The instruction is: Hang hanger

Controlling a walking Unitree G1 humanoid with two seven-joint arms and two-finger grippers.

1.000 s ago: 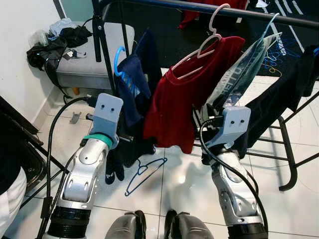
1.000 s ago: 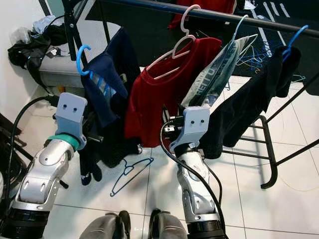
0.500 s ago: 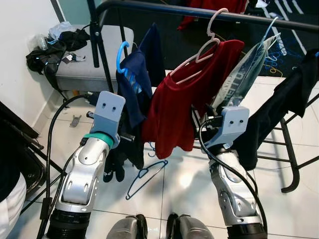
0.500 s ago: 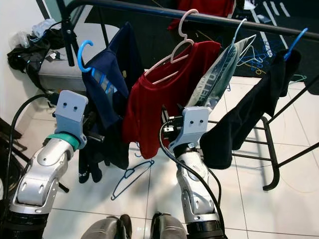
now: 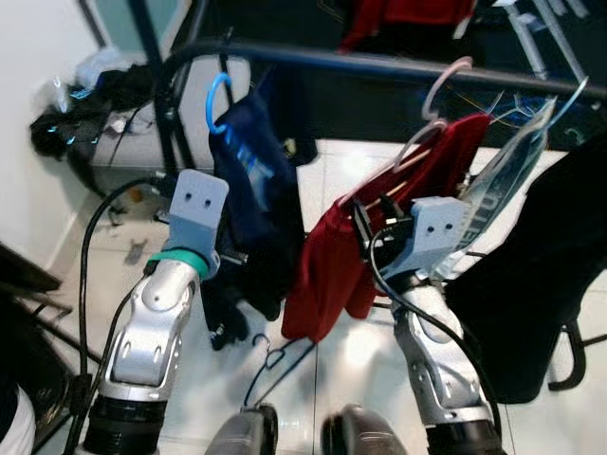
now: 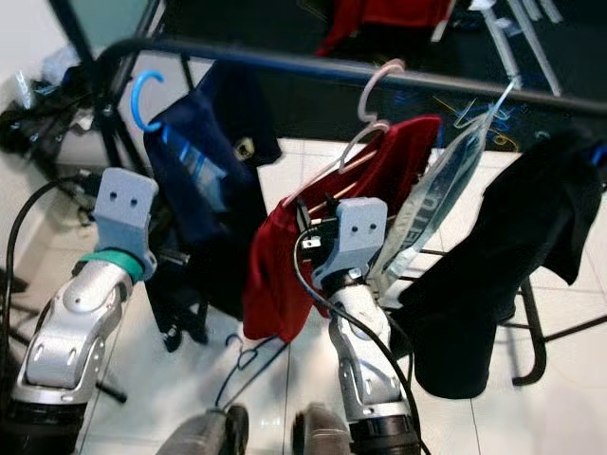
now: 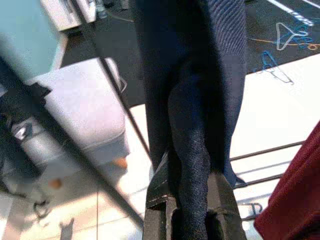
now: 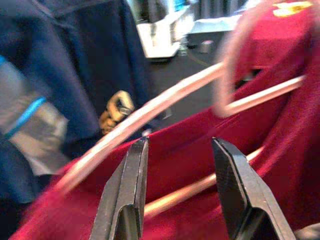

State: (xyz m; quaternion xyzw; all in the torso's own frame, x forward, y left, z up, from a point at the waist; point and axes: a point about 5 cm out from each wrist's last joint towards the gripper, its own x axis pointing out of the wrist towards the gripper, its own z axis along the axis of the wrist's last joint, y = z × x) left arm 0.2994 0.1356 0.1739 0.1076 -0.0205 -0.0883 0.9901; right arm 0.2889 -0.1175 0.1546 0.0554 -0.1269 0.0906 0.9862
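Your left claw grips the navy garment, lifting its blue hanger just near of the black rail. Your right claw gapes at the pink hanger. Next, I'd judge: hook blue over the rail.

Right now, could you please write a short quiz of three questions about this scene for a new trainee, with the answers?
1. True or false: the left gripper is shut on the navy garment.
2. Which colour is the hanger that carries the red shirt? A) blue B) pale pink C) black
3. Fill in: the right gripper is ____, with the red shirt before it.

Key
1. True; dark cloth sits pinched between its fingers.
2. B; its hook is over the black rail.
3. open; its fingers stand apart.
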